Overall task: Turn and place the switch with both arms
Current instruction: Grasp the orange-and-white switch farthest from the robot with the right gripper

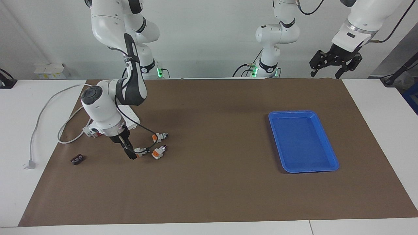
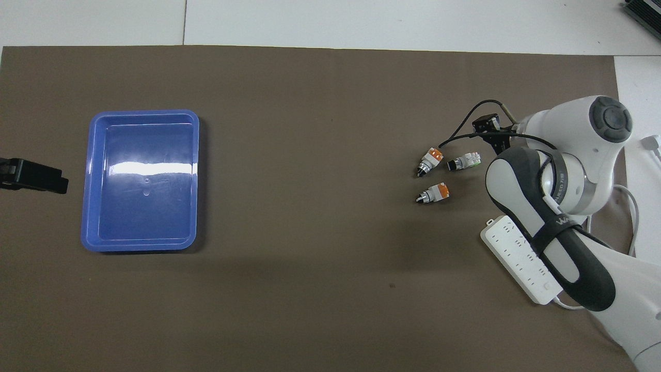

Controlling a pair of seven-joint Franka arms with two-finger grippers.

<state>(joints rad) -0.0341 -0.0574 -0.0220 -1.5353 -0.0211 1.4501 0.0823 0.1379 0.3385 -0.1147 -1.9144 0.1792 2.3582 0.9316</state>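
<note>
Switches, three thumb-sized rotary ones with white-grey blocky bodies, orange parts and black knobs on silvery collars, lie in a loose cluster on the brown paper mat [image 1: 209, 195] toward the right arm's end of the table. The first switch [image 1: 141, 151] lies just beside the right gripper [image 1: 132, 155], on its side toward the table's middle, and from the facing view it is partly covered by the arm's black cable; whether the fingertips touch it cannot be made out. The second switch [image 1: 158, 151] lies just past the first, away from the gripper, and the third switch [image 1: 159, 136] lies near them, closer to the robots. The right gripper hangs low over the mat, tilted, its fingers spread apart and holding nothing.

A white power strip [image 2: 519, 258] with a white cord sits under the right arm's forearm, nearer to the robots than the gripper. A white-and-red block [image 1: 90, 131] peeks out beside the wrist, and a tiny dark brown block [image 1: 77, 159] lies near the gripper, toward the mat's edge.

The left gripper [image 1: 335, 63] waits raised over the middle of the mat's side edge at the left arm's end, fingers spread, empty. A blue rectangular plastic tray [image 1: 326, 143] lies on the mat near it, well apart from the switches.
</note>
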